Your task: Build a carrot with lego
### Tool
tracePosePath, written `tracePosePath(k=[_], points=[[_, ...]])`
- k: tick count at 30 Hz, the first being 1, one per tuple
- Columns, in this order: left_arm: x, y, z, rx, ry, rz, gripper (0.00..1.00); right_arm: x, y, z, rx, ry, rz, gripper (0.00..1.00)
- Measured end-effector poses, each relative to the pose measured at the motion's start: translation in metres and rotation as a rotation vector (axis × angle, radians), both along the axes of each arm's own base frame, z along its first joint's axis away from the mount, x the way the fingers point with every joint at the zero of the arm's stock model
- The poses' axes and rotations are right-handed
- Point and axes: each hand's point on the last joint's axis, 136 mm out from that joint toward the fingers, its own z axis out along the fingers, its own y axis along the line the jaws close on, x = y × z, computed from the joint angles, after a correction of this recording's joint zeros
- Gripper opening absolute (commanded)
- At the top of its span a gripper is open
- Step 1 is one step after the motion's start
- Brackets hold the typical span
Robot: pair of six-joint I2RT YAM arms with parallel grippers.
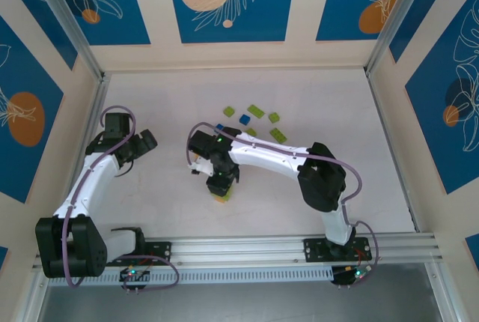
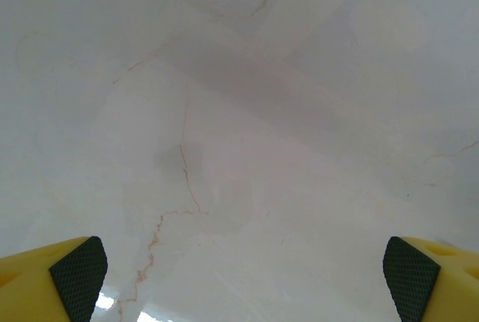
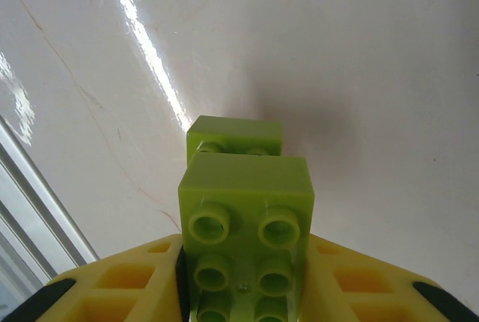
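In the right wrist view my right gripper [image 3: 243,281] is shut on a lime green lego brick [image 3: 245,225], its studs facing the camera. Another lime piece [image 3: 234,135] sits just beyond it, apparently joined to it. From above, the right gripper [image 1: 221,186] points down at the table's middle with the lime brick [image 1: 222,198] at its tip. Loose lego lies farther back: lime plates [image 1: 257,110] [image 1: 278,134] and a blue brick [image 1: 245,119]. My left gripper [image 1: 139,146] is open at the left. Its fingers [image 2: 78,277] are wide apart over bare table.
The white table [image 1: 337,120] is boxed in by patterned blue walls and metal corner posts [image 1: 90,52]. An aluminium rail [image 1: 247,251] runs along the near edge, carrying both arm bases. The right arm's forearm [image 1: 269,159] stretches across the table's centre.
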Motion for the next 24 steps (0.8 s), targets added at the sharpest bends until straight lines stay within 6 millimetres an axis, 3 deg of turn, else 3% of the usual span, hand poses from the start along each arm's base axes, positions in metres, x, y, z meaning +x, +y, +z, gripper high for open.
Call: tracePosePath(k=[24], points=[[-0.0006, 0.0, -0.001, 0.0, 0.003, 0.0, 0.98, -0.006, 0.0046, -0.0062, -0.038, 0.026, -0.022, 0.38]])
